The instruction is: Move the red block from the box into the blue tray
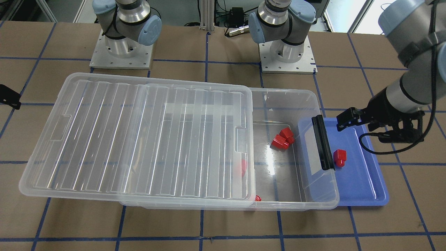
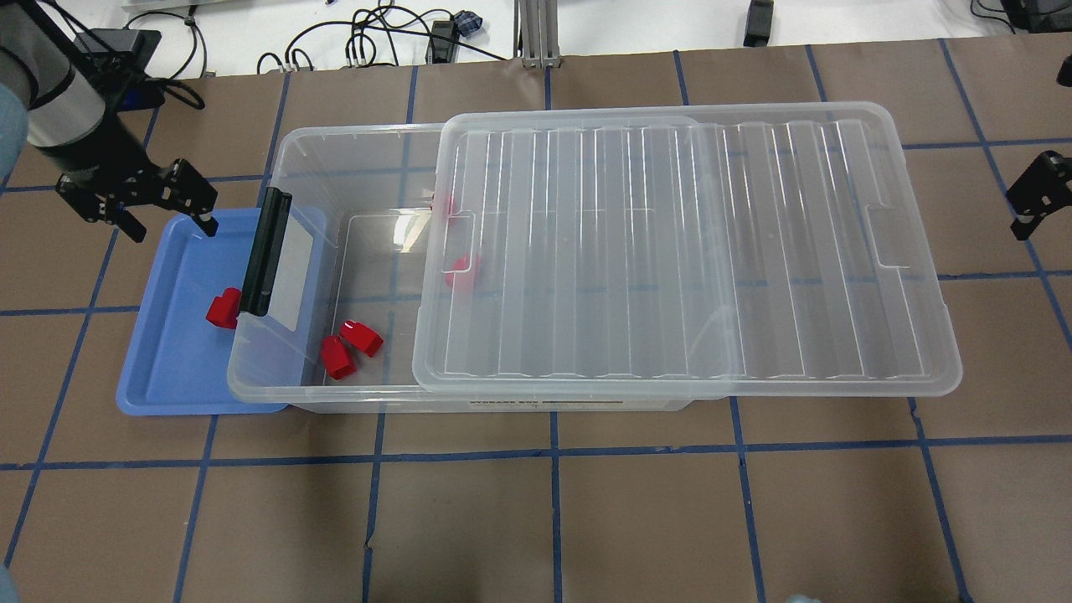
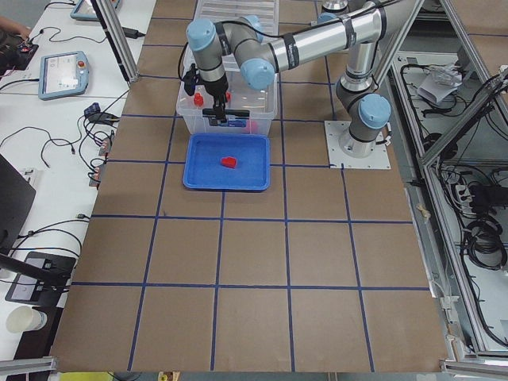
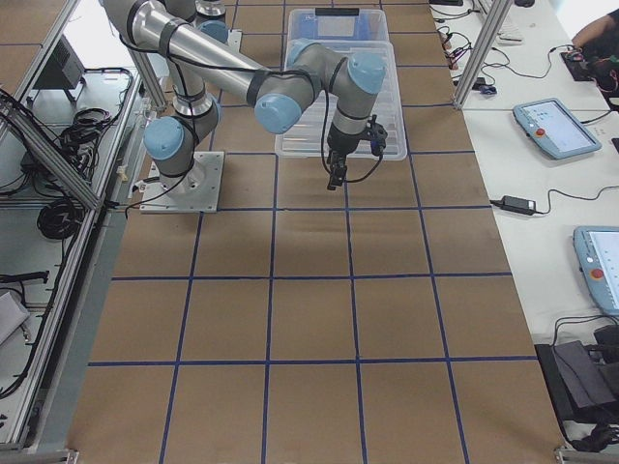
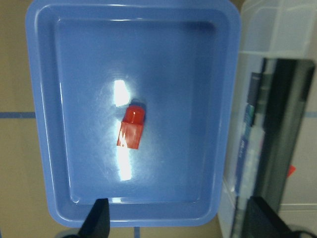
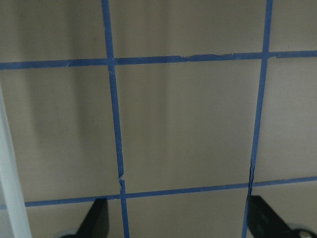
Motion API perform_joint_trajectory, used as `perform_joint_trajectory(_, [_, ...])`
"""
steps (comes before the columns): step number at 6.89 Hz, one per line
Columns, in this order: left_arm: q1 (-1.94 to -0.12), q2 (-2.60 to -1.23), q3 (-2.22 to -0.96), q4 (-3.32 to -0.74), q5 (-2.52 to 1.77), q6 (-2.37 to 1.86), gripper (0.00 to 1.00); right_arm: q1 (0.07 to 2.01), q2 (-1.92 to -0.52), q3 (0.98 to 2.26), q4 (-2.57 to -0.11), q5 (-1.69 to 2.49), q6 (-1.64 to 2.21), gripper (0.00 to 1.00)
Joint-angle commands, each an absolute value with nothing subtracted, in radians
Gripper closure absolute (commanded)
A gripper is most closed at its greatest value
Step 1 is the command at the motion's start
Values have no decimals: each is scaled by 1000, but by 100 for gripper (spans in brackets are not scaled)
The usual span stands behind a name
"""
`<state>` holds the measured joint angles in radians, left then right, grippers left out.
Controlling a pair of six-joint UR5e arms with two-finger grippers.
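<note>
The red block (image 5: 132, 129) is seen lying on the floor of the blue tray (image 5: 74, 99), roughly at its middle; the tray is set just outside the latch end of the box (image 2: 352, 142), partly tucked under that end's rim, and the block is found just beside the black latch handle (image 1: 323, 143). The left gripper (image 5: 181, 225) is held above the tray with its fingers spread wide and nothing between them; in the wrist view the block is seen ahead of the two fingertips, nearer the left-hand one, well apart from both and untouched. Inside the box, near the latch end, two more red blocks (image 1: 284, 138) are seen touching each other; the ribbed clear lid (image 2: 670, 251) is laid askew over the rest of the box, and further red shapes are made out dimly through it. The right gripper (image 6: 179, 223) is held beyond the box's opposite end, over bare brown table (image 6: 188, 124); its fingers are likewise spread and empty.
</note>
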<state>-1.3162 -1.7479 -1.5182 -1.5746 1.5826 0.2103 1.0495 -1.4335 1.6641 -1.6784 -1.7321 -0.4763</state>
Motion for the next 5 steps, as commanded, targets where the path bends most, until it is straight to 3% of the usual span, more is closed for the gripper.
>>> perform_joint_trajectory(1, [-1486,-1672,-1486,-1621,1582,-4,0,1057,-1396,1701,-1739,-1727,-466,0])
perform_joint_trajectory(5, [-1574,-1635,-1497,-1621,1577,-58,0,1149,-1397,1741,-1802,-1706,-365,0])
